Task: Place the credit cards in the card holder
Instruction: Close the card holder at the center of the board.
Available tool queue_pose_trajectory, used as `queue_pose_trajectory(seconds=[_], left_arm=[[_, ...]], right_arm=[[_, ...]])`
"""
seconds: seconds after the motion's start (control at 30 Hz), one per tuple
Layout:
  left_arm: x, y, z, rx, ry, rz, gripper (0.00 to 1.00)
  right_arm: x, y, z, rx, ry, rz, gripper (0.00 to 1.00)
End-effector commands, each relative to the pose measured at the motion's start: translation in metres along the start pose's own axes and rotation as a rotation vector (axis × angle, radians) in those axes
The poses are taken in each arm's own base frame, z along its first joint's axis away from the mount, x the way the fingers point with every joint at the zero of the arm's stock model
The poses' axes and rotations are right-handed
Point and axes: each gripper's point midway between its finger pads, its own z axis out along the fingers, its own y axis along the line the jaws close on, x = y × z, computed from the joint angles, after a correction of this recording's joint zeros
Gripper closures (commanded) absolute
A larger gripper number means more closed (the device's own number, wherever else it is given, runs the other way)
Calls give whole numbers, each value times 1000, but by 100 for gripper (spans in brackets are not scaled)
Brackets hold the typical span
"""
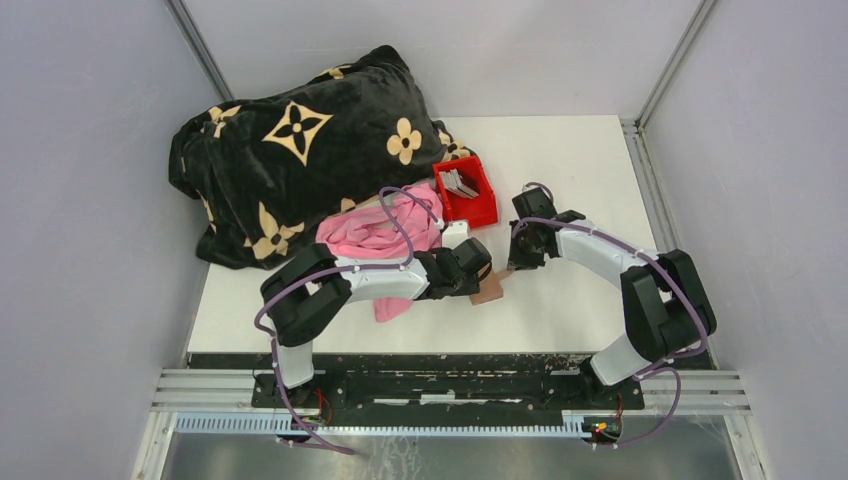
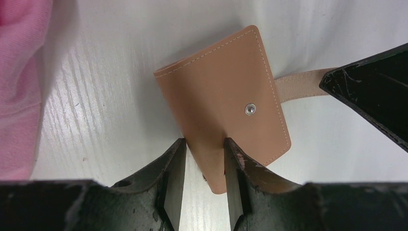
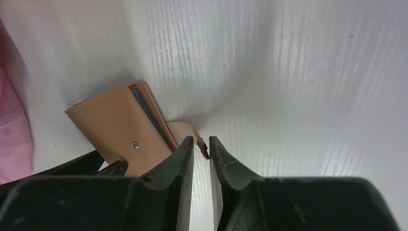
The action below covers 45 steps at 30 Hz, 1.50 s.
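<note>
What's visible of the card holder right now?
The card holder is a tan leather-look bifold with pale stitching and a metal snap stud, folded, on or just above the table. A blue edge shows inside the fold. The left gripper pinches its lower end; its strap tab ends between the fingers of the right gripper.

Layout: the card holder (image 1: 488,291) lies toward the table's (image 1: 560,160) front edge, about midway along it.
Behind it sits a bin (image 1: 476,212) holding what look like credit cards (image 1: 458,182); a cloth (image 1: 372,236) lies left of the bin, and a blanket (image 1: 300,150) behind that fills the back-left corner.
</note>
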Motion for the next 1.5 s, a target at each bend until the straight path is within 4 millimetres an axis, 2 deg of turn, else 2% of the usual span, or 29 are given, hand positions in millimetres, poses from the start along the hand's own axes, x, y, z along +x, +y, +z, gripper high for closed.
queue_pose_trajectory(seconds=[0.0, 0.67, 0.97, 1.23, 1.47], left_arm=[[7, 7, 7, -30, 32, 45, 58], [10, 9, 10, -39, 37, 36, 58], [12, 9, 11, -39, 40, 32, 58], [13, 8, 12, -30, 39, 25, 60], [14, 10, 13, -30, 41, 24, 60]], right_arm=[[-13, 8, -12, -43, -53, 15, 77], [-10, 11, -20, -75, -45, 21, 90], [-7, 15, -24, -101, -35, 20, 89], [0, 20, -23, -122, -8, 8, 81], [-2, 25, -27, -129, -18, 4, 82]])
